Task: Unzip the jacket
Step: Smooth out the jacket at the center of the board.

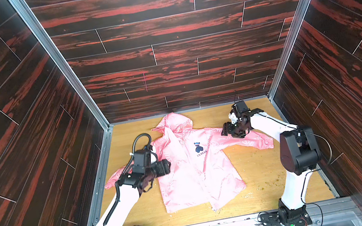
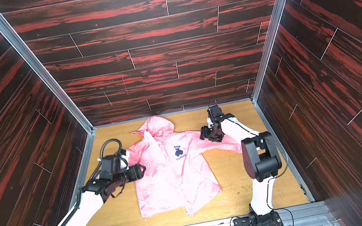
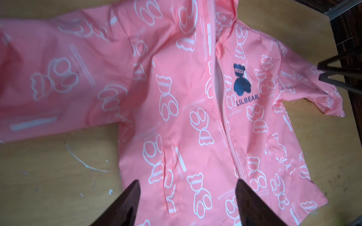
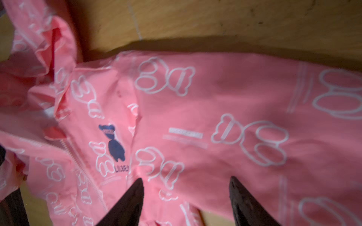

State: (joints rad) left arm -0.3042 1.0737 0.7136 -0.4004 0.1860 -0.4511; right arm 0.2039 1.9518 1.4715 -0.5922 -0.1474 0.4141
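A: Where is the jacket (image 1: 192, 167)?
B: Flat on the wooden bench (image 1: 254, 163), front up. The hood (image 1: 176, 122) points to the far wall and the hem to the arm bases. The 2 sleeves are spread out to the sides.

A: Zipper?
B: In the left wrist view the zipper (image 3: 229, 137) runs down the middle. Beside the dark bear logo (image 3: 242, 82) the 2 edges gape and pale lining shows. Below the logo the teeth are meshed. Slider not made out.

A: Left fingers?
B: Left fingers (image 3: 127, 201) apart, nothing between them. Both top views put them over the jacket's edge on the left arm's side, about where sleeve meets body. Cannot tell whether they touch the fabric.

A: Right fingers?
B: Right fingers (image 4: 246, 203) also apart, nothing between them. In both top views they sit over the other sleeve, close to the shoulder, aimed toward the chest. That wrist view is blurred and the logo reads only in part.

A: Anything else on the bench?
B: Small specks (image 1: 263, 188) on the wood near the right arm.
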